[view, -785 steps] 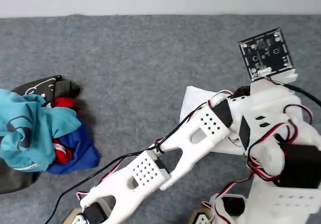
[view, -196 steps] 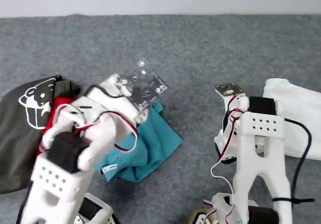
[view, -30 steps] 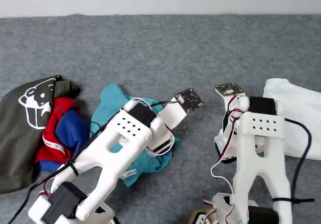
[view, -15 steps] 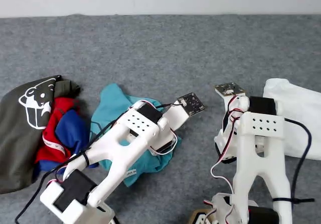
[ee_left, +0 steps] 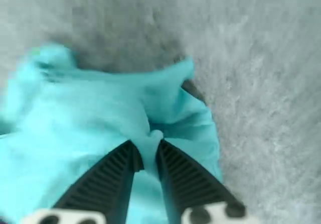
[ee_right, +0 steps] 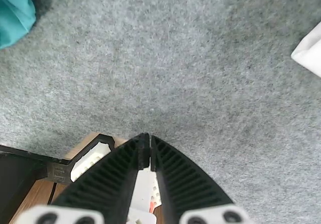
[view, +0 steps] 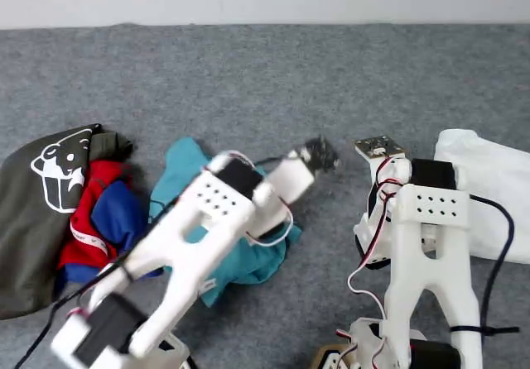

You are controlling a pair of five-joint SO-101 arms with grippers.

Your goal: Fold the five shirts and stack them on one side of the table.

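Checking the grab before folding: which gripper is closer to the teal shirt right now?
Left. The left gripper is shut on a fold of the teal shirt; the right gripper is shut over bare grey mat, apart from it.

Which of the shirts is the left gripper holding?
The teal shirt, pinched in the left gripper. The white shirt lies apart at the right; the dark shirt, red shirt and blue shirt sit piled at the left.
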